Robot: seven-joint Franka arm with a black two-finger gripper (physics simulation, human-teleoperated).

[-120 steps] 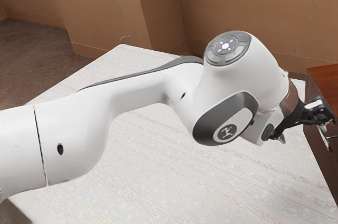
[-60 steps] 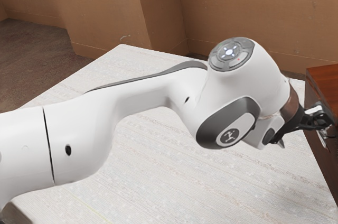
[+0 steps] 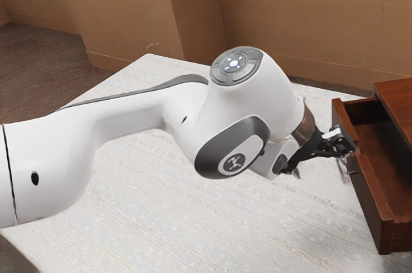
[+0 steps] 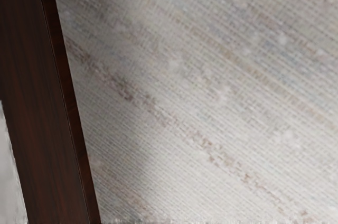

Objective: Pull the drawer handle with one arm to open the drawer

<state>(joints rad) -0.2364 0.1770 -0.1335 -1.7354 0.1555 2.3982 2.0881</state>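
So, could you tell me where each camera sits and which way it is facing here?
Exterior view: sits beside and above the table, looking down across the pale woven tabletop toward the open dark reddish-brown wooden drawer at the exterior view's right; the white arm and black gripper reach to the drawer front.
Wrist view: sits on the arm's hand, facing down at the tabletop beside a dark wood band, apparently the drawer's front.
Shared: both take in the tabletop and the drawer's dark wood.

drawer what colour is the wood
The drawer is dark reddish-brown wood, clearest in the exterior view.
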